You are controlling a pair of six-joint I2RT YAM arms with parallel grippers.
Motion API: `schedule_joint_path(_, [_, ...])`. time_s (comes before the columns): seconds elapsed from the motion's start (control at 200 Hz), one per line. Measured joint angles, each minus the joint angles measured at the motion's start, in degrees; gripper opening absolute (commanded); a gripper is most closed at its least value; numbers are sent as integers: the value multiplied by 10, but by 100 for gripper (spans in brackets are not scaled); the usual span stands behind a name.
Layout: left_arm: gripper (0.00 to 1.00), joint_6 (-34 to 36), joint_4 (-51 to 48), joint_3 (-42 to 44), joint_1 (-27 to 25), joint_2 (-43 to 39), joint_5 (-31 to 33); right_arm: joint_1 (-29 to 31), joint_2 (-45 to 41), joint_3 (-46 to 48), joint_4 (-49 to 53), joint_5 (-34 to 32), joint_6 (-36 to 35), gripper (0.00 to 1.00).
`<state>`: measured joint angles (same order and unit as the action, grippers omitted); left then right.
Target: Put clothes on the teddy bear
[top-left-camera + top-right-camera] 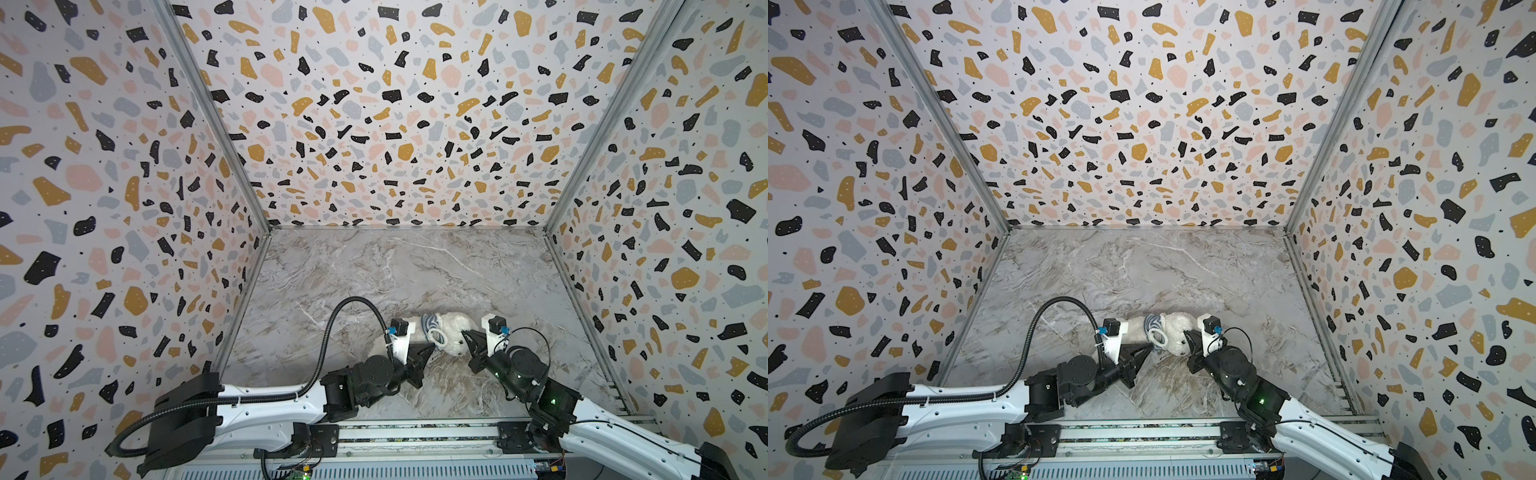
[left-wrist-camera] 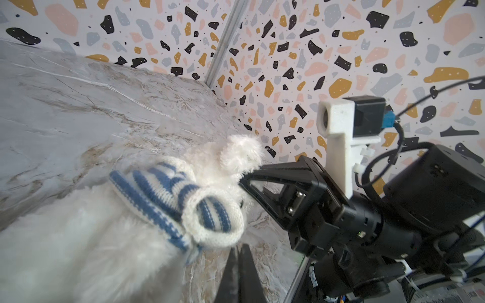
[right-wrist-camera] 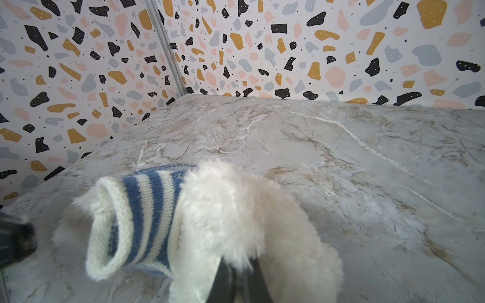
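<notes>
Marble tabletop (image 1: 374, 270), teddy bear (image 1: 455, 328) between left fingers (image 1: 422, 357) and right fingers (image 1: 473, 340)

terrazzo-patterned walls (image 1: 395, 104), grey marble tabletop (image 1: 415, 270), metal corner posts (image 1: 216, 116)

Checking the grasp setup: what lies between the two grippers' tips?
Between the left gripper and right gripper lies the fluffy white plush teddy bear, a blue-and-white striped knit shirt bunched around it; both top views show it.
</notes>
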<state>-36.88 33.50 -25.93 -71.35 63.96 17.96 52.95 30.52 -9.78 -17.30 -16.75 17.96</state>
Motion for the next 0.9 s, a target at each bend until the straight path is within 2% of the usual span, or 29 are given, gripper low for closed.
schedule_joint_path(0.21, [0,-28,-9,4,53,15,-12,3,-11,0,5,-1,0,0])
schedule_joint_path(0.556, [2,-44,-9,20,57,15,-23,3,-10,1,8,-5,0,0])
schedule_joint_path(0.726, [7,-53,-11,8,59,53,-30,4,-9,1,8,-5,1,0])
schedule_joint_path(0.831, [16,-66,-7,6,63,64,-39,4,-9,2,8,-5,2,0])
schedule_joint_path(0.901, [19,-77,0,6,67,70,-44,4,-9,3,8,-6,2,0])
